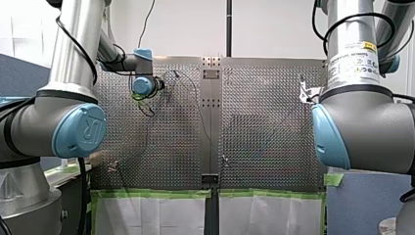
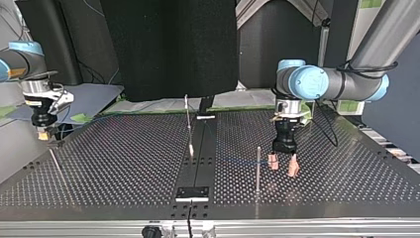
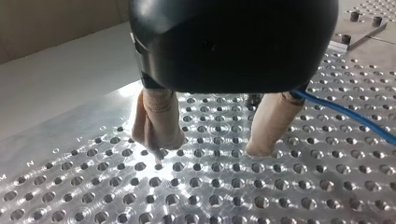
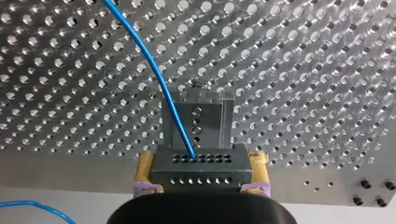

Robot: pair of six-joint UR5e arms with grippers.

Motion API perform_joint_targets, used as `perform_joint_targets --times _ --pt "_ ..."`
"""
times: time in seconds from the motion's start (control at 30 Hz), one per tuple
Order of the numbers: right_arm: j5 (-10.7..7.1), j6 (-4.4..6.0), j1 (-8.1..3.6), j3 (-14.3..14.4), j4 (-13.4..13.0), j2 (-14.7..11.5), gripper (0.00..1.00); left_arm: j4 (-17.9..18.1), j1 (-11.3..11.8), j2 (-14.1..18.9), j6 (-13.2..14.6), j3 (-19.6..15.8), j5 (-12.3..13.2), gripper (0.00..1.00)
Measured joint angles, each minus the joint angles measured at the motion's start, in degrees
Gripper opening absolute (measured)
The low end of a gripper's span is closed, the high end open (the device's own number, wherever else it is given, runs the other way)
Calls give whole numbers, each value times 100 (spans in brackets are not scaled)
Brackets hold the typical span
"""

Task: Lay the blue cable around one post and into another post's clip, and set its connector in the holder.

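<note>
Although the cable [image 3: 345,114] was seen in the top view as a faint line reaching toward the near post [image 2: 258,168], it could not be told whether it had been laid around that post. Just beside the post, the left gripper [image 2: 283,166] was held low over the table [image 2: 124,163] with its beige pads [image 3: 156,121] spread apart and nothing between them. In the left wrist view the cable was seen passing just outside one pad, not gripped. Farther back, the middle post [image 2: 187,119] was seen standing with no cable made out in its clip, so the clipping was judged not yet done. Farthest off, near the table's edge at the top view's left, the connector [image 4: 201,171] was clamped between the yellow pads of the right gripper [image 4: 201,158], and the cable was seen leaving its upper face and curving away over the holes. A grey U-shaped piece was seen just ahead of the connector, and whether it was the holder could not be told. The connector was therefore judged carried but not set down. By this reading the whole routing was left to do: the wrap, the clip and the seating
</note>
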Motion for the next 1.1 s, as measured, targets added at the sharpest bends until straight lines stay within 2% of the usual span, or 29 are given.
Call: perform_joint_targets --times 0.23,0.5,0.73,0.93,1.1 --pt "46 85 34 -45 -184 118 0 -11 0 0 27 1 -16 100" --pt "77 145 130 -226 -211 294 0 -13 2 0 34 -1 -19 100" --pt "68 124 210 -432 5 353 0 -25 11 0 45 -2 -19 100" --pt "47 111 200 -473 197 354 0 -29 25 0 58 -2 -19 100" --pt "-128 118 164 -477 232 354 0 -36 33 0 61 -1 -19 100"
